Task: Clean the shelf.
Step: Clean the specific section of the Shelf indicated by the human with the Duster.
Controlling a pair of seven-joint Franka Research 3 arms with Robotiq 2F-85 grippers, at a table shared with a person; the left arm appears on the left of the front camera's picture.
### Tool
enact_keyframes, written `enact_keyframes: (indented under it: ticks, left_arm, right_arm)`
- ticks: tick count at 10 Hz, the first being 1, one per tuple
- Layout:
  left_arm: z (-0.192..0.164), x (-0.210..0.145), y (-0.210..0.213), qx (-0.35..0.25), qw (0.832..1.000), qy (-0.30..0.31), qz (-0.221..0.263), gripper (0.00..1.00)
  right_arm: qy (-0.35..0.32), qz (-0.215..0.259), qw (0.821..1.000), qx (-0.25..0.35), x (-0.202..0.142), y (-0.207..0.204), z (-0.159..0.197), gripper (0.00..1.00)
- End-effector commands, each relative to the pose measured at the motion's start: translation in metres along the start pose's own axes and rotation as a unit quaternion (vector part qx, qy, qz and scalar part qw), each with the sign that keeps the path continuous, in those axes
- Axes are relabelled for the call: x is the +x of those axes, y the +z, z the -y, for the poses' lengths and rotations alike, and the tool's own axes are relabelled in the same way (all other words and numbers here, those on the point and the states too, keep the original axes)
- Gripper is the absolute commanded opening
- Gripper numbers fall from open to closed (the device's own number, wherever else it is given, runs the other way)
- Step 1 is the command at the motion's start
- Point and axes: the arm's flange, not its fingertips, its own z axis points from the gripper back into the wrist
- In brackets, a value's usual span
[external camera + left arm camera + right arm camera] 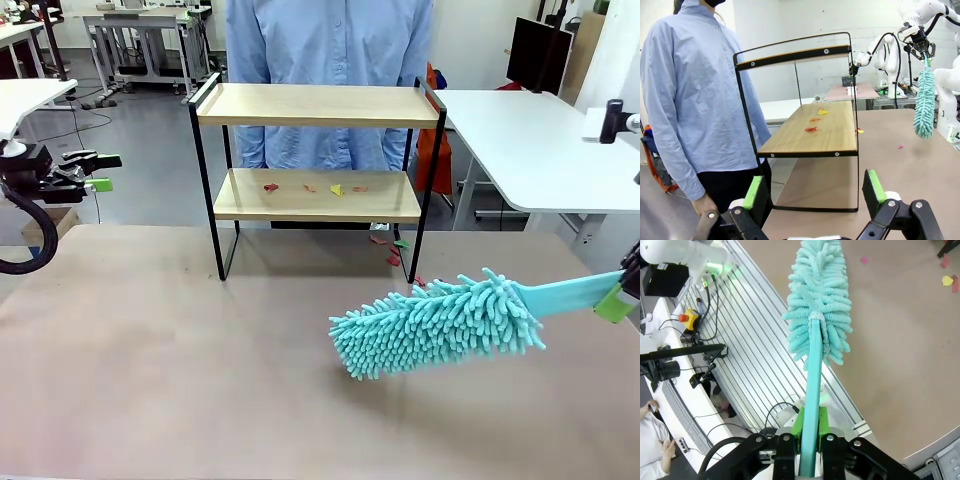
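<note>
Right gripper (809,424): clamped on the handle end of the teal duster (440,325), likely for reach. Shelf (318,105): ahead of it, well apart, coloured scraps (336,189) on the lower board. Left gripper (815,192): jaws wide, empty, facing the shelf's end.

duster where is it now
In the front view the teal duster hangs over the right half of the table, in front of the shelf, its handle clamped in the right hand.

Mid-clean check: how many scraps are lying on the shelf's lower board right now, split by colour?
Red-to-orange scraps: 3
Yellow scrap: 1
Total on the lower board: 4
</note>
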Motion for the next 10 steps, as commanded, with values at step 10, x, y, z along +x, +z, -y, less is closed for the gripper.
enact_keyframes:
  ticks: [10]
  left_arm:
    - [0.0,0.0026,0.0003,0.0,1.0,-0.004,0.0,1.0]
  right_arm:
    - [-0.001,0.004,1.0,0.002,0.0009,0.0031,0.0006,0.12]
